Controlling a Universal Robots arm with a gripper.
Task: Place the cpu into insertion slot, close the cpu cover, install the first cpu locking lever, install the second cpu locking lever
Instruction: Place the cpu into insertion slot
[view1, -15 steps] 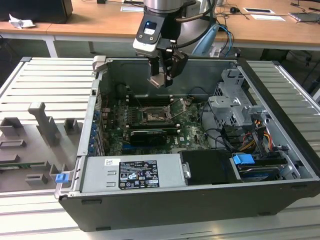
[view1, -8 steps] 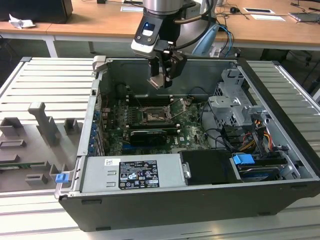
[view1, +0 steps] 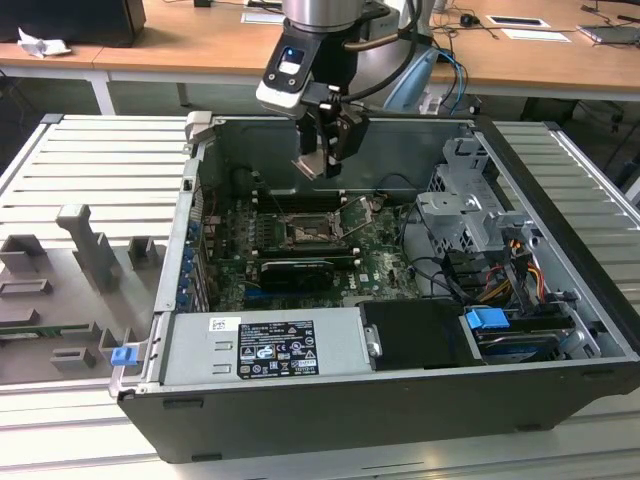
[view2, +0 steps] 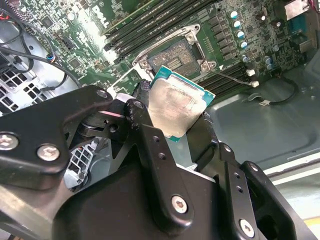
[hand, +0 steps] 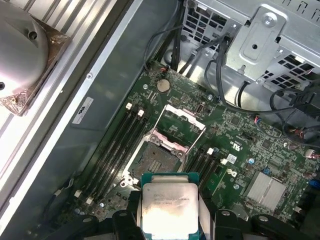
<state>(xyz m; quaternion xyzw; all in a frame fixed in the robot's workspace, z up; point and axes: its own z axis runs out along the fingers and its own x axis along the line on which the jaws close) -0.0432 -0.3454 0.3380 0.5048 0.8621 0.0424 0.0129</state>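
The tool (view1: 322, 165) hangs in the upper middle of the exterior view, over the open computer case (view1: 330, 410). Its two black fingers (view2: 142, 117) are closed to the chip's width on opposite edges of the cpu (view2: 177, 107), with the pale metal face turned up toward the wrist cameras. The cpu is held in the air, well clear of the board and touching nothing but the fingers. In the second wrist view it looks tilted rather than level with the board, though camera angle may account for part of that. Below it, near the centre of the exterior view, the insertion slot (view1: 303, 232) lies bare on the green circuit board (hand: 240, 150). The cpu cover (hand: 169, 140) is swung up and away from the slot, so the way in is open. Black memory slots (hand: 117, 145) run just beside the socket, and dark cables (view1: 440, 270) trail near the drive cage toward the exterior view's right. The case rests on a slatted tabletop (view1: 100, 170). The main risk, as I judge it, is the chip meeting the socket out of square. A tilted or slightly rotated descent would land one corner first and could bend the fine contacts in the recess. The hold is on thin edges only, so the chip might slip or pivot if it brushes the metal rim. The fingers also reach wider than the chip and could catch the raised cover or the memory slots on the way down.
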